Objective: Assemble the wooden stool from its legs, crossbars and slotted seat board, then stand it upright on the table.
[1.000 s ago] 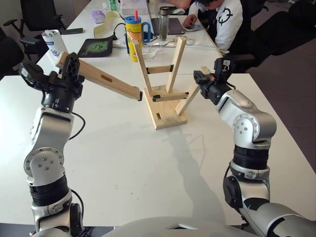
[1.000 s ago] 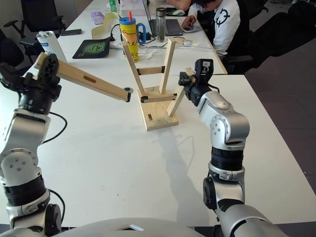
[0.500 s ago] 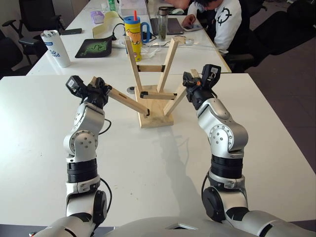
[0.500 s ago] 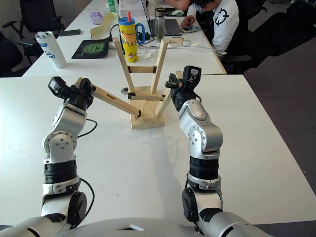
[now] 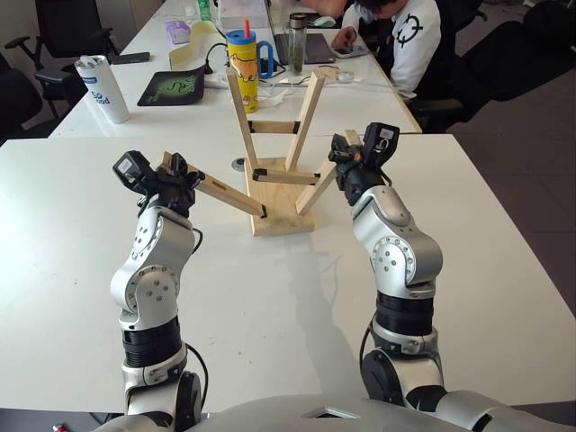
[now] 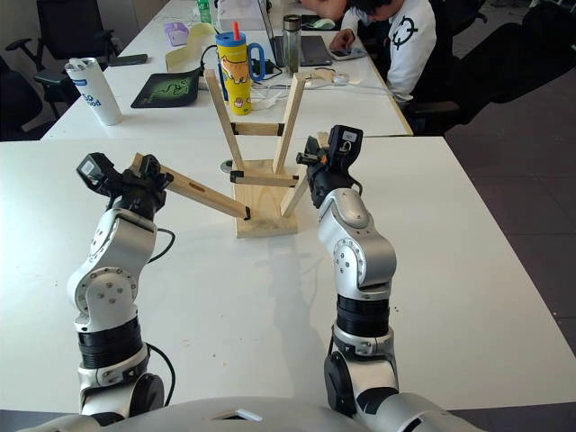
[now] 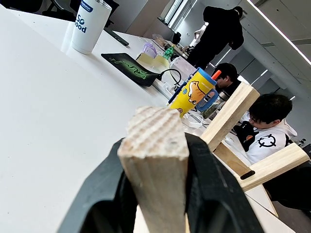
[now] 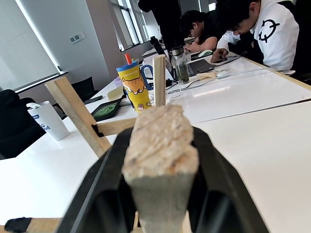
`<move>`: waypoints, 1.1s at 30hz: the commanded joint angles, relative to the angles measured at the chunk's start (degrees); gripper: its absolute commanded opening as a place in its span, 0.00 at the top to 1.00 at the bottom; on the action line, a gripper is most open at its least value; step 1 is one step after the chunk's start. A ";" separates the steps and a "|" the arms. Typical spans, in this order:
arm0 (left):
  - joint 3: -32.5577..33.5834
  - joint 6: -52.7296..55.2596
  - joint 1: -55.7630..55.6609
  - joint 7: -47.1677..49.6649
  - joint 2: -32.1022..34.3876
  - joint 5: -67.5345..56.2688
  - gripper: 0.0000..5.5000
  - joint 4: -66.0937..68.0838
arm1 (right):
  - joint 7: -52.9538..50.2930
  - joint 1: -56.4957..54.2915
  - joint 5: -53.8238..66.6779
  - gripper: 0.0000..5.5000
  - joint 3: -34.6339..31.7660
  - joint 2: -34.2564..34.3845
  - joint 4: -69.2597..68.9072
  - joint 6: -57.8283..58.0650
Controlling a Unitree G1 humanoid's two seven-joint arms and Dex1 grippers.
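Wooden stool, part-built, lying inverted on a white table (image 5: 288, 306).
Pale slotted seat board (image 5: 281, 219) lies flat towards the table's far edge; two light wooden legs (image 5: 306, 108) rise from it, joined by one short crossbar (image 5: 274, 126). Third square-section leg (image 5: 232, 194) slants to the board's left edge, outer end clenched in the left gripper (image 5: 169, 173). Fourth leg (image 5: 320, 185) slants rightward, end clamped in the right gripper (image 5: 349, 153). Yellow cartoon cup (image 5: 242, 54) stands behind on the neighbouring table.

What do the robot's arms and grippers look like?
Both arms, left arm and right arm, have rounded silver-grey shells with black joint bands. A thin black cable loops beside the left one. The left gripper and right gripper are black and two-fingered.
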 commanded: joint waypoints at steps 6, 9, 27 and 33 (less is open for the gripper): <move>-10.96 5.73 -4.32 1.22 -1.26 16.40 0.81 8.63 | -0.51 0.49 -4.54 0.81 3.36 -0.82 1.43 -0.40; -13.28 5.66 -6.80 -0.34 -2.92 19.79 0.81 11.13 | 0.14 0.25 -5.25 0.81 4.65 -0.54 1.53 -0.93; -18.01 11.21 -1.56 -13.53 -3.05 28.49 0.81 9.66 | 0.20 -0.50 -3.72 0.81 3.31 2.60 1.81 0.40; -19.19 12.38 -3.19 -16.28 -2.15 30.83 0.81 10.34 | 2.18 -0.77 -6.17 0.81 7.80 0.61 1.28 0.62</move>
